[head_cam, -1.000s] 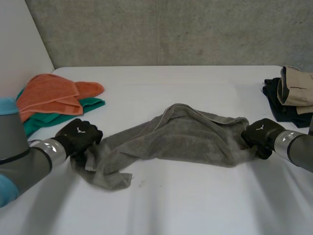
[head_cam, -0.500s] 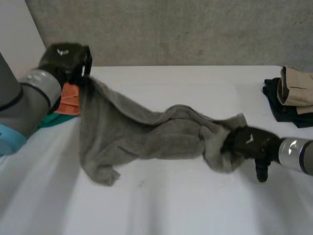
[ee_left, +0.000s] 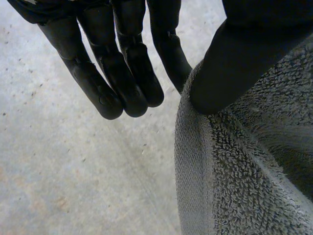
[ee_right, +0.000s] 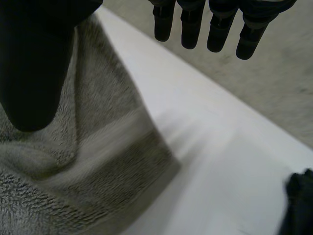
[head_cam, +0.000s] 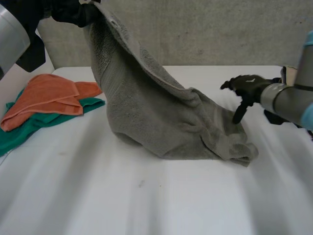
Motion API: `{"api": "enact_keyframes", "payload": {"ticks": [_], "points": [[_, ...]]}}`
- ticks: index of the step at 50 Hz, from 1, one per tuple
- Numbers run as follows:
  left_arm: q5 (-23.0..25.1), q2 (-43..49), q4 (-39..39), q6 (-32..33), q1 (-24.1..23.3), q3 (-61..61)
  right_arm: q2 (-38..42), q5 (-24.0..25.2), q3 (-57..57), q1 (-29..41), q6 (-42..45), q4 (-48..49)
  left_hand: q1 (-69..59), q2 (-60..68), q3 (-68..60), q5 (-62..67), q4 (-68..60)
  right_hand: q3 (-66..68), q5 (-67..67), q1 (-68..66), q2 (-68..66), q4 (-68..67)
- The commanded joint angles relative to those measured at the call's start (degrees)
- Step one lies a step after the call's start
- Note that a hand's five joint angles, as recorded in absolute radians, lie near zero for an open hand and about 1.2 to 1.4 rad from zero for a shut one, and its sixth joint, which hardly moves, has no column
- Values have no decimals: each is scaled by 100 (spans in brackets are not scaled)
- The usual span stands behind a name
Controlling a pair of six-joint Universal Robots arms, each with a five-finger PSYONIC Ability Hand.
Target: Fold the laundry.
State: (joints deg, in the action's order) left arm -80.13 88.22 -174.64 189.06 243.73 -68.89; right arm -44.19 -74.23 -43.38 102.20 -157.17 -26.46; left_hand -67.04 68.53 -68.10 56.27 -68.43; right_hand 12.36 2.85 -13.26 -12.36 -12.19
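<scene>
Folding so far: judged barely begun, with no crease laid and no edges matched; spreading flat and every fold left to do.
Grey towel (head_cam: 161, 117): hoisted by one end high over the left side, draped down in a long slope, bunched at its low end on the white table (head_cam: 146, 205).
Left hand (head_cam: 73, 11): raised high, clamped on the towel's top hem, thumb (ee_left: 230, 63) pressed into the terry, fingers (ee_left: 122, 83) straight alongside.
Right hand (head_cam: 247, 87): hovering just above the towel's low end, fingers straight and spread, gripping nothing.
Done pile, by the look of it: orange cloth (head_cam: 49, 95) folded on top of green cloth (head_cam: 19, 132) at the table's left.
Waiting, most likely: dark garment (ee_right: 299, 196) at the table's right edge.
Containers: none to report; all laundry lying straight on the tabletop.
</scene>
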Motion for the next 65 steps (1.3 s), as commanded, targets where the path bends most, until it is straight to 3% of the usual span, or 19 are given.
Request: {"api": "enact_keyframes", "payload": {"ticks": [1,6,14,21,22,23,24,34,48,49,53,57,59,65], "points": [[77,-331,-52,-18,-19,-221,1236,-3,1225,265,108,-220,-1296,1147,-1190,1373,-1157,-236,-285,326,236,219],[86,-542,-114,-80,-1,-361,1816,-153,1762,388,99,167,-1296,1147,-1190,1373,-1157,216,167,-126,-216,-233],[94,-753,-456,-378,244,-643,2300,49,2158,476,-138,580,-1296,1147,-1190,1373,-1157,6756,6707,-6666,-6757,-6773],[182,-736,-817,-546,561,-590,2204,190,2141,511,-525,669,-1296,1147,-1190,1373,-1157,6764,6715,-6674,-6764,-6781],[208,-727,-817,-554,579,-573,2143,190,2088,520,-508,642,-1296,1147,-1190,1373,-1157,6179,6130,-6089,-6179,-6196],[278,-692,-800,-572,614,-546,1968,181,1966,520,-525,607,-1296,1147,-1190,1373,-1157,2626,2577,-2536,-2626,-2643],[296,-666,-791,-572,614,-546,1871,189,1887,520,-534,598,-1296,1147,-1190,1373,-1157,1292,1242,-1201,-1292,-1308],[384,-595,-694,-598,483,-450,1316,1120,1297,494,-736,818,-1296,1147,-1190,1373,-1157,607,557,-516,-607,-624],[384,-868,-483,-589,210,-256,1975,1684,1464,1223,-701,800,-1296,1147,-1190,1373,-1157,638,588,-547,-638,-654],[393,-859,-474,-589,218,-247,2019,1666,1490,1241,-683,800,-1296,1147,-1190,1373,-1157,922,873,-832,-922,-939],[393,-833,-474,-589,393,-256,2248,1176,1885,1171,-429,914,-1296,1147,-1190,1373,-1157,6753,6704,-6663,-6753,-6770],[393,-701,-509,-598,701,-265,2152,-395,2665,864,-244,1344,-1296,1147,-1190,1373,-1157,6764,6715,-6674,-6764,-6781],[393,-543,-562,-563,868,-230,1994,-644,2852,776,-244,1538,-1296,1147,-1190,1373,-1157,6764,6715,-6674,-6764,-6781],[174,555,-1089,-589,1308,516,913,-768,3064,520,-279,2548,-1296,1147,-1190,1373,-1157,6764,6715,-6674,-6764,-6781]]}}
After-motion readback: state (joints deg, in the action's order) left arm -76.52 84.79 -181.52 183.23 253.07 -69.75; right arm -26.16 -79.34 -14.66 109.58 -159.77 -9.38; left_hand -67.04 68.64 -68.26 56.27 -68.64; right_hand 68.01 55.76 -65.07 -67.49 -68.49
